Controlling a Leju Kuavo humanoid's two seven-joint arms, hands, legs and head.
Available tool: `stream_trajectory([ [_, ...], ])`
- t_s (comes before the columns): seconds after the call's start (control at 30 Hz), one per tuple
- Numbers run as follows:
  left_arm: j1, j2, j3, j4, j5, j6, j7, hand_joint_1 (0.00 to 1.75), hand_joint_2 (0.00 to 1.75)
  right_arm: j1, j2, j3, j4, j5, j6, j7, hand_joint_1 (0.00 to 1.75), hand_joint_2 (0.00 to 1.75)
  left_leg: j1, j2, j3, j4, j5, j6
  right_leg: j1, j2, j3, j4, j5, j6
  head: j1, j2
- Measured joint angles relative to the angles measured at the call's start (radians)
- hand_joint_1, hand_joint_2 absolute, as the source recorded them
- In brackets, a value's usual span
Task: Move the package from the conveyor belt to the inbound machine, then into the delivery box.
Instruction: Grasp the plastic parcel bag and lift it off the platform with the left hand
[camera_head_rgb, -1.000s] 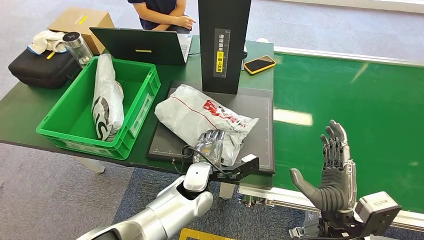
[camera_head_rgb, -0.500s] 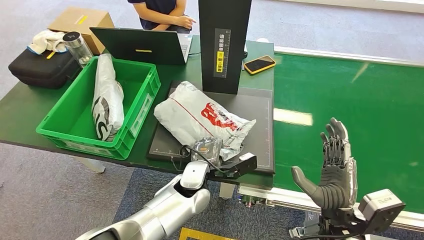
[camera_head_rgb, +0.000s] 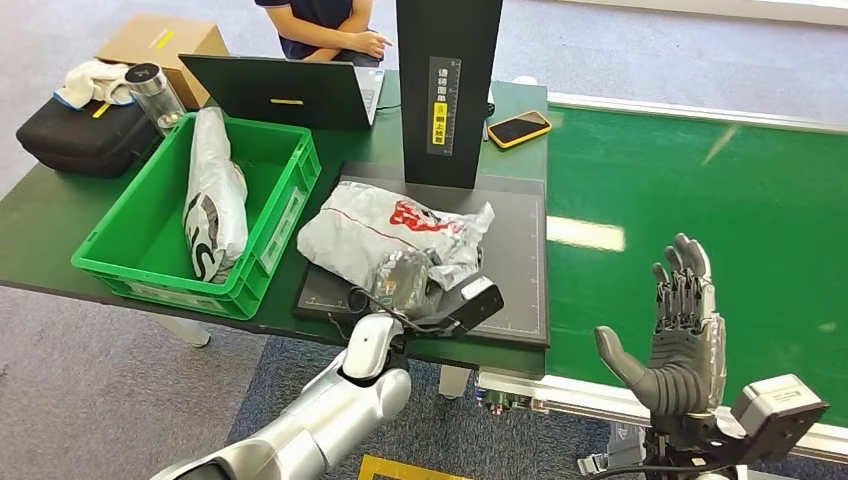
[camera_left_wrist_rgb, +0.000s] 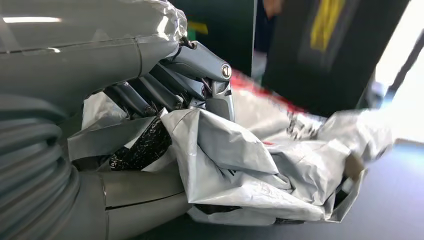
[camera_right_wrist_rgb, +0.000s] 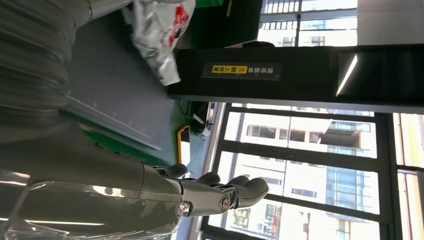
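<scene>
Grey carpet surrounds a dark green tabletop (camera_head_rgb: 60, 225) carrying a flat black scanning platform (camera_head_rgb: 510, 260), where the crinkled silver plastic package with red print (camera_head_rgb: 385, 235) lies, bunched at its near end inside the left hand (camera_head_rgb: 400, 283), whose fingers (camera_left_wrist_rgb: 200, 60) clench the film. Over the bright green conveyor belt (camera_head_rgb: 700, 200), the right hand (camera_head_rgb: 680, 345) is upright, spread, and holds nothing. Gripped only by loose film, the package could slip free or snag before reaching the green plastic crate (camera_head_rgb: 140, 250).
</scene>
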Motion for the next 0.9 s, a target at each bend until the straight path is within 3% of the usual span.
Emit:
stream_trajectory([
  [0.1, -0.009, 0.023, 0.051, -0.037, -0.005, 0.143, -0.064, 1.75, 1.75, -0.005, -0.009, -0.001, 0.0, -0.015, -0.001, 0.009, 0.0, 1.75, 0.0, 0.0, 0.0, 0.0, 0.0, 0.0, 0.0, 0.0, 0.0, 0.0, 0.0, 0.0, 0.0, 0.0],
  [0.17, -0.014, 0.045, 0.099, -0.091, -0.044, 0.177, -0.089, 1.75, 1.75, -0.01, -0.012, -0.001, 0.0, -0.023, -0.003, 0.012, 0.0, 1.75, 0.0, 0.0, 0.0, 0.0, 0.001, 0.0, 0.0, 0.0, 0.0, 0.0, 0.0, 0.0, 0.0, 0.0],
  [0.33, -0.057, 0.081, 0.28, -0.232, -0.19, 0.184, -0.148, 1.75, 1.75, -0.027, -0.016, -0.001, 0.009, -0.038, -0.022, 0.014, 0.0, 1.75, 0.001, 0.0, 0.0, 0.0, 0.001, -0.001, 0.001, 0.0, 0.0, 0.0, 0.0, 0.0, 0.0, 0.0],
  [0.5, -0.1, 0.095, 0.419, -0.319, -0.199, 0.184, -0.189, 1.75, 1.75, -0.027, -0.018, -0.002, 0.016, -0.045, -0.039, 0.01, 0.0, 1.75, 0.001, 0.0, 0.0, 0.0, 0.001, -0.001, 0.0, 0.0, 0.0, 0.0, 0.0, 0.0, 0.0, 0.0],
  [0.67, -0.12, 0.097, 0.522, -0.384, -0.198, 0.184, -0.213, 1.75, 1.75, -0.007, -0.018, -0.01, 0.004, -0.047, -0.043, 0.006, 0.0, 1.75, 0.001, 0.0, -0.001, 0.0, 0.001, -0.001, 0.0, 0.0, -0.001, 0.0, 0.0, 0.0, 0.0, 0.0],
  [0.9, -0.166, 0.109, 0.629, -0.491, -0.223, 0.184, -0.18, 1.75, 1.75, 0.041, -0.018, -0.024, -0.021, -0.049, -0.053, 0.003, 0.0, 1.75, 0.001, 0.0, -0.001, 0.0, 0.001, -0.001, 0.001, 0.0, -0.001, 0.0, 0.0, 0.0, 0.0, 0.0],
])
